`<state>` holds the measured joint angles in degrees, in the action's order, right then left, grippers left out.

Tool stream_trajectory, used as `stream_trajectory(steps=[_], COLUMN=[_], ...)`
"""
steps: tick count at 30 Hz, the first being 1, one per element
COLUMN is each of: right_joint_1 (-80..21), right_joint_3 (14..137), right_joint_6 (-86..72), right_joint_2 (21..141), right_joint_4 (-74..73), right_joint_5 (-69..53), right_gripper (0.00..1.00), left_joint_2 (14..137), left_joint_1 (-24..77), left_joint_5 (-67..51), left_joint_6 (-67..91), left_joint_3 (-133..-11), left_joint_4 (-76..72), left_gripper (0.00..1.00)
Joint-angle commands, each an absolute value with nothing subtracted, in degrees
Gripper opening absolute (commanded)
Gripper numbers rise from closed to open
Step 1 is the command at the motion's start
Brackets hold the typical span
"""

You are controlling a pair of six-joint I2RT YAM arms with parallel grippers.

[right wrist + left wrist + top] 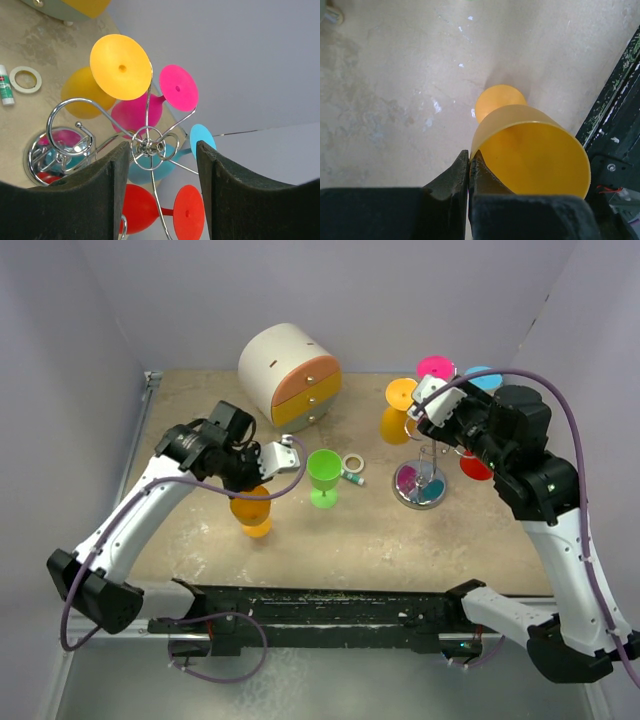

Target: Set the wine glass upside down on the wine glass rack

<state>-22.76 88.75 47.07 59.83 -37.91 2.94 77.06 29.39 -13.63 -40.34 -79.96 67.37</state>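
Left gripper [470,172] pinched shut on rim wall of orange wine glass [535,160] — 1 finger inside bowl, 1 outside. Glass low at table [400,540], lifted or resting cannot tell; left of green glass [323,475], well apart from wine glass rack [428,455]. Right gripper [162,162] part open, straddling rack's top hub, holding nothing. Glass probably light, stiff, smooth plastic — rim pinch may slip; stem safer for inverting
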Motion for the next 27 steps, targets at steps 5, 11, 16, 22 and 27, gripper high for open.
stream_trajectory(steps=[5, 11, 16, 22, 27], right_joint_1=[-20.92, -19.28, -17.5, -16.55, -16.52], right_joint_3=[92.47, 94.61, 93.32, 90.64, 86.39], right_joint_6=[41.71, 36.16, 26.77, 7.3, -10.5], right_joint_2=[61.2, 61.53, 62.64, 65.64, 66.74], right_joint_4=[-37.39, -38.78, -33.77, -21.91, -9.96], right_joint_5=[-3.32, -17.84, -32.91, -45.43, -49.75], right_gripper=[0.59, 0.66, 0.77, 0.8, 0.8], left_joint_2=[67.85, 62.29, 64.38, 67.65, 68.36], left_joint_1=[29.67, 29.62, 29.62, 23.91, 22.11], left_joint_5=[-9.55, -17.49, -25.24, -35.81, -36.96], left_joint_6=[-42.61, -41.18, -33.53, -13.46, -6.97], left_joint_3=[-89.98, -97.34, -107.94, -111.11, -110.7], left_joint_4=[73.12, 67.03, 62.66, 51.39, 44.4], left_gripper=[0.0, 0.0, 0.0, 0.0, 0.0])
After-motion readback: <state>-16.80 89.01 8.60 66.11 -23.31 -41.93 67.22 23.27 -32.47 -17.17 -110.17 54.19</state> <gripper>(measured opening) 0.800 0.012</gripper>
